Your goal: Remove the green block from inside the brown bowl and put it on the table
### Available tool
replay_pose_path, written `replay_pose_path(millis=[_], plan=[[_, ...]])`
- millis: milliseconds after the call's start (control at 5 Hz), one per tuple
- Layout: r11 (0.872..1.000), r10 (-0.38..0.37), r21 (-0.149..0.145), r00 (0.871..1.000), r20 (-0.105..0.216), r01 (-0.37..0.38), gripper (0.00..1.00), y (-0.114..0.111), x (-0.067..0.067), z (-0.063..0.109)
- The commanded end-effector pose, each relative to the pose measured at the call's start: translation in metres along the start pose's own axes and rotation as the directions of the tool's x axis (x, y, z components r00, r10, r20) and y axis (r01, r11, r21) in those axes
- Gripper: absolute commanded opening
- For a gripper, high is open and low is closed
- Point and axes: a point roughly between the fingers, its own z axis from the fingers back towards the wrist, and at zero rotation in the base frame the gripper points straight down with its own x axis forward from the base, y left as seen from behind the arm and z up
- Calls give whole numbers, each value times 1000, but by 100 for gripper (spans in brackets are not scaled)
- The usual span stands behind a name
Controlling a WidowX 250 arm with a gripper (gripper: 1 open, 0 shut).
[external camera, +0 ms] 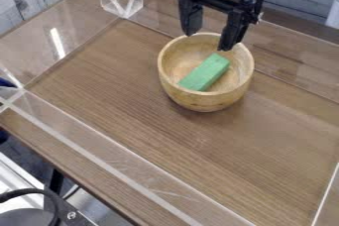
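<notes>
Gripper (213, 30): black, pointing down over the far rim of the bowl, fingers spread wide, nothing between them.
Fingers: one (192, 17) hangs beyond the rim, the other (235, 34) reaches down to the bowl's far right rim.
Green block (207, 72): lying tilted inside the bowl, leaning on its right inner wall.
Brown bowl (177, 84): round, wooden, upright on the table, toward the far right.
Table (119, 111): brown wood grain, clear low walls along its edges.

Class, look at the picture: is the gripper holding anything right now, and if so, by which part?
Nothing is held. The gripper is open above the brown bowl, and the green block lies inside the bowl, ungripped.
</notes>
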Motion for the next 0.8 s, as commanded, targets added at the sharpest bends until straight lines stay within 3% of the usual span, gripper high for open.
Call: replay_pose_path(millis=[0,200,600], plan=[[997,-74,18,997,-26,74,100,6,-3,-16],[988,-152,30,987,-49,153,100,14,-7,-40],[973,-224,-65,974,-41,221,100,17,30,-62]])
